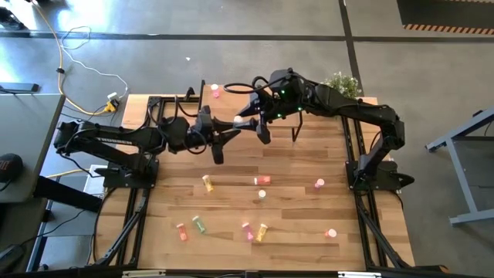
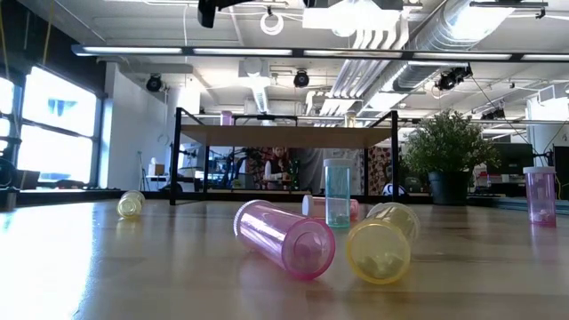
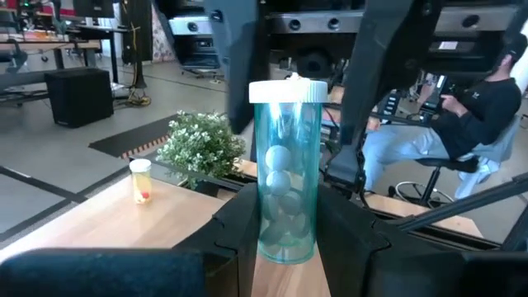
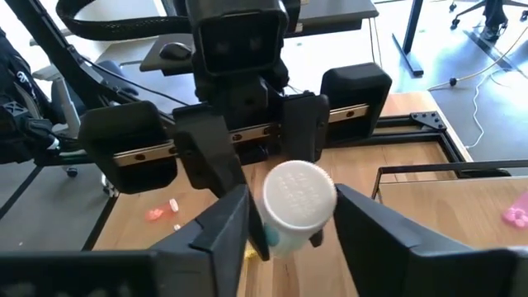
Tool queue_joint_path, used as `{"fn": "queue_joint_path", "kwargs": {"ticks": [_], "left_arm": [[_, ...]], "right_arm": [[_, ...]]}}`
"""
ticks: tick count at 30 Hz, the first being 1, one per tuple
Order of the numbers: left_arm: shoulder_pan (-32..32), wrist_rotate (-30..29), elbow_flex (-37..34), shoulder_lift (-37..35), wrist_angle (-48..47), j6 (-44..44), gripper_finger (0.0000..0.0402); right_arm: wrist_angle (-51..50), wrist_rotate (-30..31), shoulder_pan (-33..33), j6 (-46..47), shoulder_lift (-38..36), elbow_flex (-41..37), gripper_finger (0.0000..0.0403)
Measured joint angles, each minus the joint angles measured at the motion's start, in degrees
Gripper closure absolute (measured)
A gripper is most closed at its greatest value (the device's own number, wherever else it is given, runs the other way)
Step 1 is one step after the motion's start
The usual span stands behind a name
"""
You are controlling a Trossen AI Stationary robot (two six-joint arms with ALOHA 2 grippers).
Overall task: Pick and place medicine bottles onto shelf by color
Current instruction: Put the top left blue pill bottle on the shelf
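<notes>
Both arms meet above the middle of the tabletop (image 1: pixel 309 224), just in front of the shelf (image 2: pixel 284 136). The left hand (image 3: pixel 285 239) is clamped on a clear teal bottle (image 3: pixel 285 177) with a white cap, holding it upright by its lower half; pale round pills show inside it. The right hand (image 4: pixel 289 219) faces it from the other side, its fingers (image 4: pixel 219 227) standing apart on either side of the bottle's cap, close but with gaps showing, so it is not gripping.

From table height, a pink bottle (image 2: pixel 284 238) and a yellow bottle (image 2: pixel 380 251) lie on their sides next to each other near the front, and a teal bottle (image 2: pixel 337 193) stands upright behind them. Another yellow one (image 2: pixel 131 204) lies off to the left, and a pink one (image 2: pixel 540 194) stands at the far right. From above, more small bottles are scattered over the near half of the tabletop, and one pink bottle (image 1: pixel 215 91) sits on the shelf. A potted plant (image 1: pixel 342 83) stands at the far right corner. A seated person (image 3: pixel 462 124) shows beyond the table
</notes>
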Motion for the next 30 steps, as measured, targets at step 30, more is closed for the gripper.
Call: {"fn": "queue_joint_path", "kwargs": {"ticks": [30], "left_arm": [[0.7,0.3,0.0,-0.1,0.0,0.8,0.0225]], "right_arm": [[-0.1,1.6,0.0,0.2,0.0,0.0,0.0296]]}}
